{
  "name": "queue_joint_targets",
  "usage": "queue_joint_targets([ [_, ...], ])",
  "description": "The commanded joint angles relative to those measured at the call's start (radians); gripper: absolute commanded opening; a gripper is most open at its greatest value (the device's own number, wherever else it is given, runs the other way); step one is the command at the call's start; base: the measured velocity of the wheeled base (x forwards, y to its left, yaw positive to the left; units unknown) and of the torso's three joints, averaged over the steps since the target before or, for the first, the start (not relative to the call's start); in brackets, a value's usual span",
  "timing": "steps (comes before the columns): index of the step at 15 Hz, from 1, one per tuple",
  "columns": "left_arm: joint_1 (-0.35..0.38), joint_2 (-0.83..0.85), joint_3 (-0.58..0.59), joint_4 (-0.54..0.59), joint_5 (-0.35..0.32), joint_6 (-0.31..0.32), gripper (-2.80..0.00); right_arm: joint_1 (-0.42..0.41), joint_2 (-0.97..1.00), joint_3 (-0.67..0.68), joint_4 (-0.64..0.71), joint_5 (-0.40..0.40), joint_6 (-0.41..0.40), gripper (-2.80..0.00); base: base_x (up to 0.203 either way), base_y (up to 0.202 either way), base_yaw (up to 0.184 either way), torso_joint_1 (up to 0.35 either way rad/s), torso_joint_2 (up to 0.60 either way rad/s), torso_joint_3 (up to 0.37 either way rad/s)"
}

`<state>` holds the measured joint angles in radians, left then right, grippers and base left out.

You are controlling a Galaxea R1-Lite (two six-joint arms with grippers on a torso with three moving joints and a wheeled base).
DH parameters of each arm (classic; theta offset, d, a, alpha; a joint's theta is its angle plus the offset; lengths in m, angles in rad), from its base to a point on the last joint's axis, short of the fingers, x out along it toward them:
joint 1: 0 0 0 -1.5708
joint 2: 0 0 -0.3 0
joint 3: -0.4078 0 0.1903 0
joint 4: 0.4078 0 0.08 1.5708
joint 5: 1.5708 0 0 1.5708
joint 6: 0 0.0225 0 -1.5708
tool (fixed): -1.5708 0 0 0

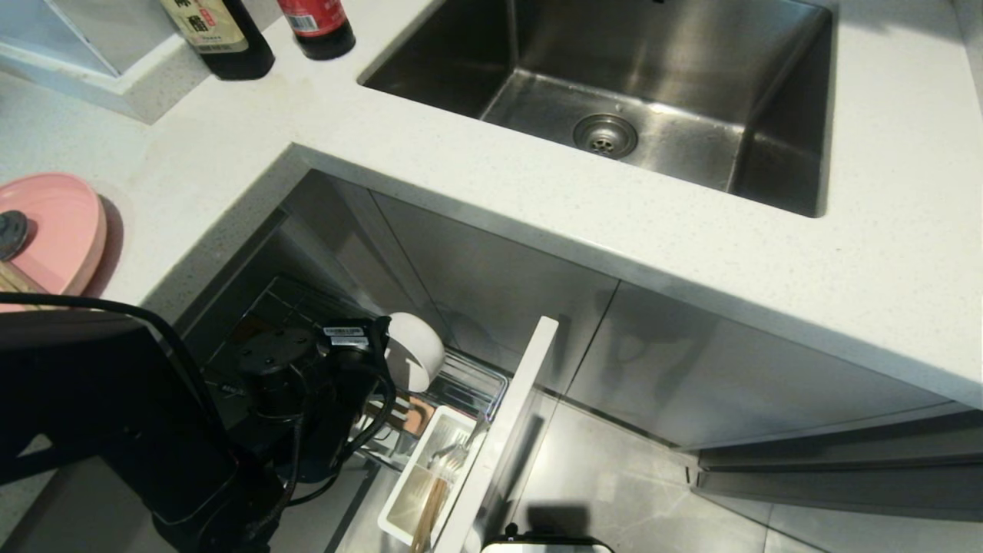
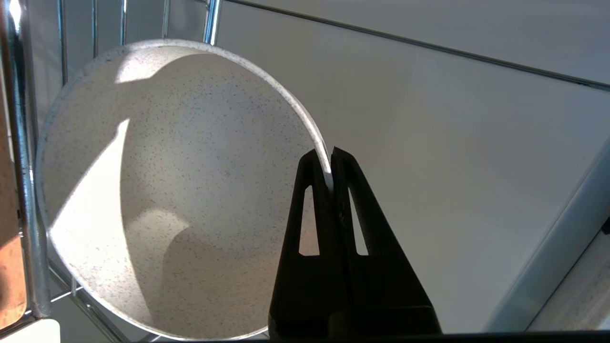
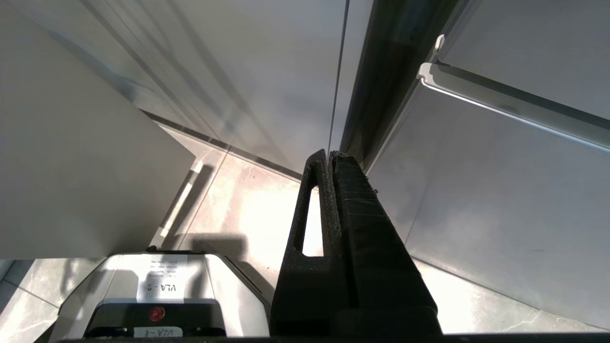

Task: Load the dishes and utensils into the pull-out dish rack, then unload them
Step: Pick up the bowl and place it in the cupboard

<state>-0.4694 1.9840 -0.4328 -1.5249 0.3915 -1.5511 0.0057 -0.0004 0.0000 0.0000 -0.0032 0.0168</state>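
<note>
Two surfaces: a white speckled stone countertop with a steel sink, and a grey tiled floor below.
Around: two dark bottles stand at the counter's far edge; a flat round pink lid lies on the counter at the left.
Rack: the chrome wire pull-out dish rack stands open under the counter; its white utensil cup holds light-wood chopsticks.
Bowl: the round cream-white bowl is on edge over the rack.
Left gripper: reaches low into the rack, fingers pinching the bowl's rim.
Right gripper: parked low beside the cabinet fronts, fingers pressed together.
</note>
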Motion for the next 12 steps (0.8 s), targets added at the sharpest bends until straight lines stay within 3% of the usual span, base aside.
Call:
queue_joint_targets([
  [1,0.0,0.003,0.003,-0.005,0.003,-0.009,-2.8,0.0,0.0,0.002,0.0,0.0,0.0,-2.8,0.0,0.0,0.0,0.0,0.0,0.0],
  [10,0.014,-0.046,-0.002,-0.005,-0.005,-0.06,-2.8,0.0,0.0,0.002,0.0,0.0,0.0,-2.8,0.0,0.0,0.0,0.0,0.0,0.0],
  [12,0.016,-0.067,0.011,-0.005,-0.064,-0.092,-2.8,0.0,0.0,0.002,0.0,0.0,0.0,-2.8,0.0,0.0,0.0,0.0,0.0,0.0],
])
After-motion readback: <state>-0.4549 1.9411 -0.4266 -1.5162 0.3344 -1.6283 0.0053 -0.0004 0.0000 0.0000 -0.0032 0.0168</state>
